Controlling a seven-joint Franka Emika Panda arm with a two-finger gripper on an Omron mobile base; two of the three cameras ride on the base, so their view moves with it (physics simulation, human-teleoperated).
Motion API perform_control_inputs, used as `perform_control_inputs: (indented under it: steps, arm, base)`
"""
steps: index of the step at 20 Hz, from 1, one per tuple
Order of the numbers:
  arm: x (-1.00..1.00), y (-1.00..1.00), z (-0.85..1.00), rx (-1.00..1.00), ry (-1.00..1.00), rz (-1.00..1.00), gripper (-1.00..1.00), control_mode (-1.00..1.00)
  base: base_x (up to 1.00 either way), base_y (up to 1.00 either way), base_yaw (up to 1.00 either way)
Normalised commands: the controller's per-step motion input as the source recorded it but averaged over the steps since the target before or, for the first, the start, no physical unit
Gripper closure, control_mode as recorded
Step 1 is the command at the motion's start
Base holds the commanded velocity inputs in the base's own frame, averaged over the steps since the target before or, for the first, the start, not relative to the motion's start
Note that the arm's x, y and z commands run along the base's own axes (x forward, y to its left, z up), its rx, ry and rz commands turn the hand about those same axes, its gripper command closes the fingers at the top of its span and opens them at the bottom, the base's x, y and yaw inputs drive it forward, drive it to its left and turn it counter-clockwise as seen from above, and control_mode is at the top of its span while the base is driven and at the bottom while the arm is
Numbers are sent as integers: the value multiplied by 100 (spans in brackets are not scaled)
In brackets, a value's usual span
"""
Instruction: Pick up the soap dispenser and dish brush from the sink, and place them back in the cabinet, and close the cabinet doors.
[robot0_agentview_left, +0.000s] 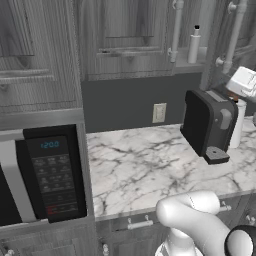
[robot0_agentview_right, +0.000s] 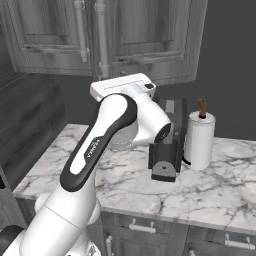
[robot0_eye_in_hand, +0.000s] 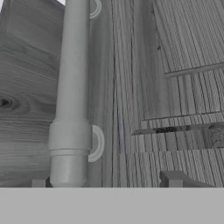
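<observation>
Two dark fingertips (robot0_eye_in_hand: 39, 182) rise at the bottom of the hand view, set wide apart, so the gripper (robot0_eye_in_hand: 105, 181) is open and holds nothing. It points straight at a partly open cabinet door (robot0_eye_in_hand: 166, 65) of dark grey woodgrain. A long white bar handle (robot0_eye_in_hand: 72, 87) runs up the door just above the left fingertip, very close to the camera.

From the left base view, the wall cabinet (robot0_agentview_left: 125, 40) hangs above a marble counter (robot0_agentview_left: 150, 165). One of its doors stands ajar at the upper right, and the soap dispenser (robot0_agentview_left: 194, 45), a slim white bottle with a dark pump top, stands upright on the grey inner shelf in the gap. A black coffee machine (robot0_agentview_left: 207, 122) sits on the counter below it, with a white paper towel roll (robot0_agentview_left: 238, 125) just beside it on the right. A black microwave (robot0_agentview_left: 40, 180) is built in at the left.

From the right base view, the white arm (robot0_agentview_right: 100, 150) bends up from the lower left, with the hand raised near the doors. The coffee machine and paper towel roll stand behind it on the counter.
</observation>
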Motion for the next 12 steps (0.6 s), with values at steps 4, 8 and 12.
perform_control_inputs:
  steps: [4, 8, 12]
  arm:
    - [44, 31, -6, 0, 0, -4, -100, -100]
    - [46, 29, -6, 0, 0, -5, -100, -100]
    - [43, 28, -14, 0, 0, -5, -100, -100]
  base:
    - [0, 0, 0]
    - [0, 0, 0]
    - [0, 0, 0]
